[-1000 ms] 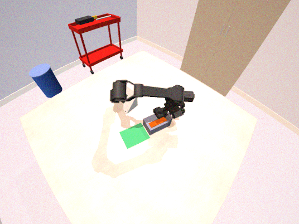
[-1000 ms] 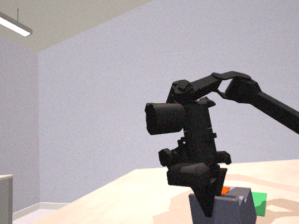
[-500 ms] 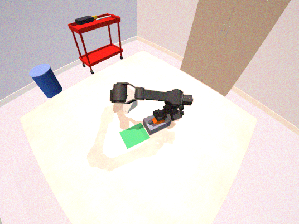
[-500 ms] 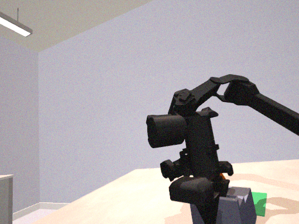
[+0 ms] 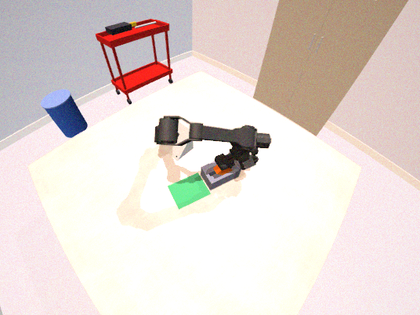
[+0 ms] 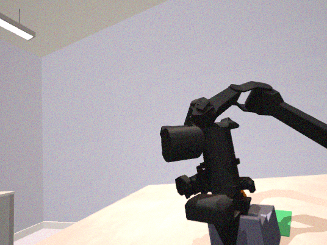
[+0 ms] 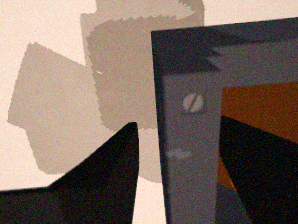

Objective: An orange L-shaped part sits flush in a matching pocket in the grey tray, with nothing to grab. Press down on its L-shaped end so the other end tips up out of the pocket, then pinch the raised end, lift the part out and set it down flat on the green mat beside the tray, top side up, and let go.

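The grey tray (image 5: 220, 177) stands on the table with the green mat (image 5: 190, 190) at its left side. The orange L-shaped part (image 5: 221, 171) lies in the tray's pocket and one end looks slightly raised. My gripper (image 5: 227, 162) points down over the tray's far end, partly open and holding nothing. In the wrist view the tray's wall (image 7: 192, 130) stands between my fingers. One finger is outside the tray; the other rests on the orange part (image 7: 260, 112). In the exterior view my gripper (image 6: 227, 222) hides part of the tray (image 6: 259, 225); only a sliver of the orange part (image 6: 243, 192) shows.
A red cart (image 5: 135, 55) and a blue cylinder (image 5: 64, 113) stand on the floor beyond the table's far left. A tall beige cabinet (image 5: 321, 59) stands at the far right. The green mat also shows behind the tray in the exterior view (image 6: 283, 222).
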Available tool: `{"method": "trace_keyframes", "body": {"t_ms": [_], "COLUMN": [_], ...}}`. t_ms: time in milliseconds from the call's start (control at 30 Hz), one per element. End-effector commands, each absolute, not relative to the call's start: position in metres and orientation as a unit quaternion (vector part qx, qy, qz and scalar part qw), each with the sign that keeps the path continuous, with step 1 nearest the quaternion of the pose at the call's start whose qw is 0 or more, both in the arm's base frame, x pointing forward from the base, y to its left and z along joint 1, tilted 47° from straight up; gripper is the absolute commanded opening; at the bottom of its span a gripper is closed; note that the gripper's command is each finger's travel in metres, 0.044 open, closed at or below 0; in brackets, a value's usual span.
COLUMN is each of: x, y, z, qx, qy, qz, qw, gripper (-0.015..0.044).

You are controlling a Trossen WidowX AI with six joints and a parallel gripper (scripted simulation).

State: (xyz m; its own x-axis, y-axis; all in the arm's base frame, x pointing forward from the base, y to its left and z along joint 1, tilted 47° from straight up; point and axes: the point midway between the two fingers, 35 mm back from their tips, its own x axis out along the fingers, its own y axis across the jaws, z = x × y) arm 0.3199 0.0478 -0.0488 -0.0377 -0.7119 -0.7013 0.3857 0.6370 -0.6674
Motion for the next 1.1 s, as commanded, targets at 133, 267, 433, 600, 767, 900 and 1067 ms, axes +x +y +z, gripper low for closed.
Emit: {"method": "trace_keyframes", "body": {"t_ms": [133, 267, 433, 600, 767, 900, 1067], "x": [0.323, 0.325, 0.327, 0.325, 0.323, 0.325, 0.325], "y": [0.056, 0.063, 0.079, 0.119, 0.125, 0.125, 0.125], "z": [-0.048, -0.047, -0.03, 0.019, 0.027, 0.024, 0.024], "qx": [-0.139, -0.141, -0.141, -0.141, -0.141, -0.144, -0.144], "qy": [0.597, 0.596, 0.597, 0.597, 0.597, 0.594, 0.594], "qz": [-0.404, -0.404, -0.403, -0.403, -0.403, -0.397, -0.397], "qw": [0.68, 0.679, 0.679, 0.679, 0.679, 0.684, 0.684], "gripper": [0.018, 0.018, 0.018, 0.018, 0.018, 0.018, 0.018]}}
